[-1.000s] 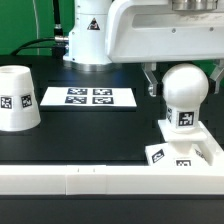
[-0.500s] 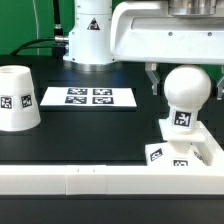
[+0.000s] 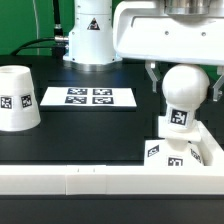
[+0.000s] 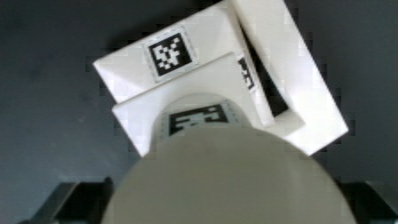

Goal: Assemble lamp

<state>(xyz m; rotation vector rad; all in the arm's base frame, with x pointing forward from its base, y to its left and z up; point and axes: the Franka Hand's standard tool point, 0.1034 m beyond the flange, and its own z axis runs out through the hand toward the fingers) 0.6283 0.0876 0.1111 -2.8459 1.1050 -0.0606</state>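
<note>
My gripper [image 3: 182,80] is clamped round the bulb [image 3: 183,97], held upright in the base [image 3: 180,158] at the exterior view's near right. The neck already sits in the base; I'd release only once it's secure.

Lighting, as I read it: bright and even from overhead. The table [image 3: 80,130] is matte black, with no glare. White plastic nears overexposure. A soft shadow lies under the shade [image 3: 18,98], well off from the pincer [image 3: 184,88].

Quality: exterior view sharp. Wrist view: bulb [image 4: 222,180] beneath the pincer blurred, base [image 4: 214,75] beyond it reasonably crisp.
</note>
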